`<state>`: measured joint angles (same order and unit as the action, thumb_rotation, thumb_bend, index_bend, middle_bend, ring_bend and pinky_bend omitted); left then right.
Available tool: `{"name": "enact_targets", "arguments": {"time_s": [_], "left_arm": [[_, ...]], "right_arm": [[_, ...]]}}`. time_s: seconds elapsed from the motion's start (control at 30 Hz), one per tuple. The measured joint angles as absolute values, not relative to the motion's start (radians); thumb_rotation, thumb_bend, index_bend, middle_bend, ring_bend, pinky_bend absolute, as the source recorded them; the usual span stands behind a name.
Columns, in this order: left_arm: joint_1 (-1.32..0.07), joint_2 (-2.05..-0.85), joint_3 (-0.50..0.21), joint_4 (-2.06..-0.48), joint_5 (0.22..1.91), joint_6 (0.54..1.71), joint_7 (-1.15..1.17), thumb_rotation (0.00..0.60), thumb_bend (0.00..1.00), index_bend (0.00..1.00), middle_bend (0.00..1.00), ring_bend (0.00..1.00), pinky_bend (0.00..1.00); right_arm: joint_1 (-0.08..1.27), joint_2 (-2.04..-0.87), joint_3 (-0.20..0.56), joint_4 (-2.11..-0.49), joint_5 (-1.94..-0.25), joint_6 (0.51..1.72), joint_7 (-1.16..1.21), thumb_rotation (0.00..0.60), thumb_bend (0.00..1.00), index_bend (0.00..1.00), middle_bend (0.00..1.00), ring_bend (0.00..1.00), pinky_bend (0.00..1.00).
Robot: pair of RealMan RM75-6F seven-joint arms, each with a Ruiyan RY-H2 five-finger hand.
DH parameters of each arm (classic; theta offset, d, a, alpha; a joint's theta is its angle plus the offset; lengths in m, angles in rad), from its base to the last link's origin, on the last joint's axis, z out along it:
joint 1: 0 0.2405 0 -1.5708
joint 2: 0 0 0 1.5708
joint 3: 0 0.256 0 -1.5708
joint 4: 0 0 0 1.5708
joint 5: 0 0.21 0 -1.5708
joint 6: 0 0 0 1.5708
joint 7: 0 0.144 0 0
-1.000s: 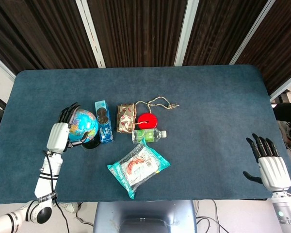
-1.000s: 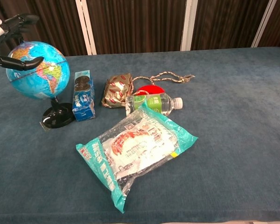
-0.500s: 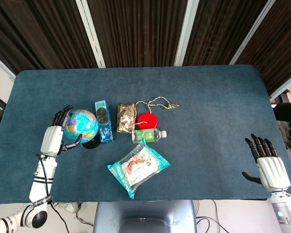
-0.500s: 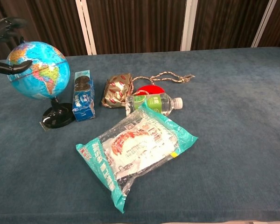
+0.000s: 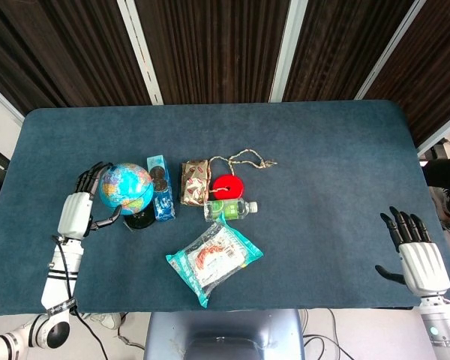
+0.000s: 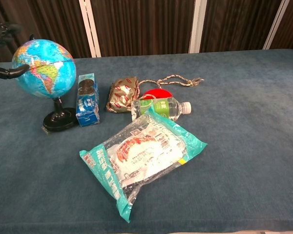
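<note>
A small globe point(image 5: 127, 187) on a black stand point(image 6: 59, 120) stands at the left of the blue table point(image 5: 322, 150). My left hand point(image 5: 79, 208) is just left of it with fingers spread around its side. The thumb point(image 6: 9, 72) reaches the globe's point(image 6: 45, 68) front left edge, and I cannot tell whether it touches. The hand grips nothing. My right hand point(image 5: 420, 259) hovers far off at the table's front right corner, fingers spread and empty. It does not show in the chest view.
Right of the globe lie a blue cookie box point(image 5: 160, 187), a brown snack packet point(image 5: 195, 181), a red disc point(image 5: 227, 185) with a braided cord point(image 5: 247, 157) and a small water bottle point(image 5: 229, 209). A teal-edged food bag point(image 5: 214, 257) lies nearer the front edge.
My left hand has drawn back a little leftward. The globe has shifted slightly right and stands more upright. The right hand has barely moved.
</note>
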<state>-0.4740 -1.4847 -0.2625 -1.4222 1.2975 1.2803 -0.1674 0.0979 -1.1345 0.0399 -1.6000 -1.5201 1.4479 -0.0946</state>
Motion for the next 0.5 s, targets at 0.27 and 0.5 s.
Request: {"name": "enact_targets", "arguments": {"time_s": [0.27,0.5], "left_arm": [[-0.471,-1.482,-0.266,-1.417,1.293,1.281,-0.184,0.587,0.33,0.00,0.00,0.00,0.05],[-0.466,-1.478,-0.269,-1.395,1.277,1.272,-0.199,0.584,0.33,0.00,0.00,0.00,0.05]], "right_arm": [[0.099,-1.137,0.040,-1.601,-1.519,1.446,-0.100,0.600,0.15,0.00,0.00,0.00,0.00],[0.099,-1.139,0.040,-1.601,-1.518,1.443,-0.106,0.600,0.15,0.00,0.00,0.00,0.00]]}}
